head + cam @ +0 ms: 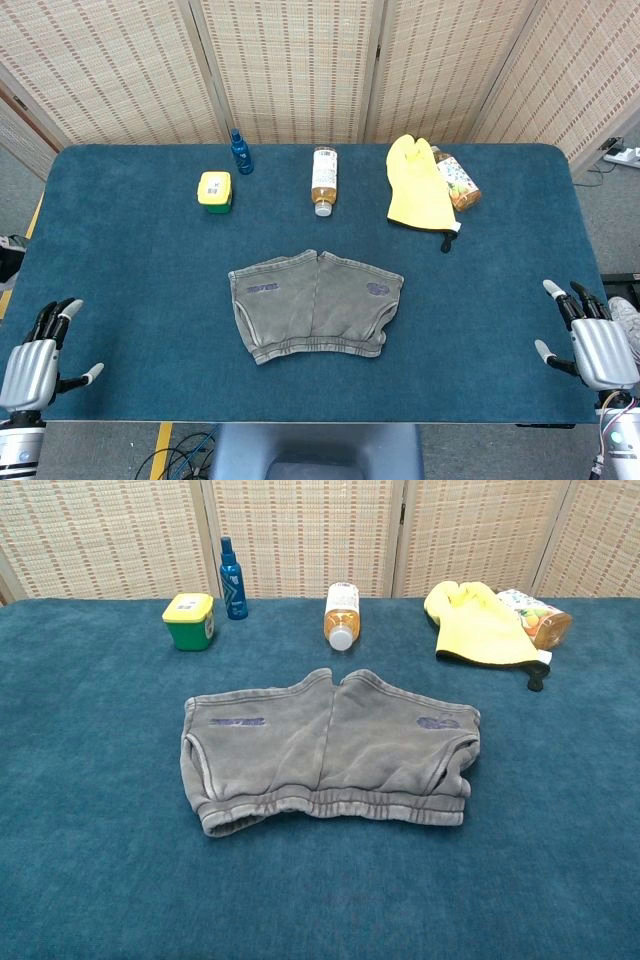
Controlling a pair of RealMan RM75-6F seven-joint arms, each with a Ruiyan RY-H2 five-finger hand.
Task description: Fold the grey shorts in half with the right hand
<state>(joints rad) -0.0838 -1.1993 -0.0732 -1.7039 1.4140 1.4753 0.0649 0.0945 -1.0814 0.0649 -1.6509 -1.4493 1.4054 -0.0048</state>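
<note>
The grey shorts [313,304] lie spread flat in the middle of the blue table, waistband toward the front edge; the chest view shows the shorts [330,748] whole, both legs side by side. My right hand [594,340] hovers at the table's right front corner, fingers apart and holding nothing, well clear of the shorts. My left hand [40,355] sits at the left front corner, fingers spread and empty. Neither hand appears in the chest view.
Along the back stand a green and yellow tub [214,189], a blue bottle [241,153], a lying drink bottle [323,180], a yellow oven glove [420,185] and a jar [458,179] beside it. Folding screens close off the rear.
</note>
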